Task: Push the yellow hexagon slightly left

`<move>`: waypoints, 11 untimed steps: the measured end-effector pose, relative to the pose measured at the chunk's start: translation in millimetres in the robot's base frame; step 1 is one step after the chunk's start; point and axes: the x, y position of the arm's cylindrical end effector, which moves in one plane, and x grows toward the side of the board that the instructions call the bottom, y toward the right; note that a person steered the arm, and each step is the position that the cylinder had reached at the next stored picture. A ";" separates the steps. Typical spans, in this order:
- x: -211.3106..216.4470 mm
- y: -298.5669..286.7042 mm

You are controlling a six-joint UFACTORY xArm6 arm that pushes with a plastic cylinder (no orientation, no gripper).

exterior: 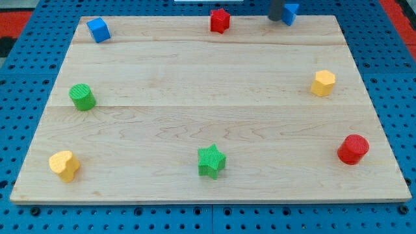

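Observation:
The yellow hexagon [323, 83] sits on the wooden board [208, 97] near its right edge, in the upper half. My tip [276, 20] is at the board's top edge, up and to the left of the hexagon and well apart from it. The tip stands right beside a blue block [291, 13], on that block's left. Only the rod's lower end shows; the rest is cut off by the view's top.
A red star [220, 21] at the top middle. A blue cube [98, 30] at the top left. A green cylinder [82, 97] at the left. A yellow heart [64, 165] at the bottom left. A green star [211, 160] at the bottom middle. A red cylinder [353, 149] at the lower right.

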 end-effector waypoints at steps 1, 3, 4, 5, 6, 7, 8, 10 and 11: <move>0.2 35.6; 33.8 25.2; 94.0 37.9; 124.0 61.2; 161.3 92.5; 196.5 105.3; 216.7 55.5; 178.3 -15.0; 226.7 -44.0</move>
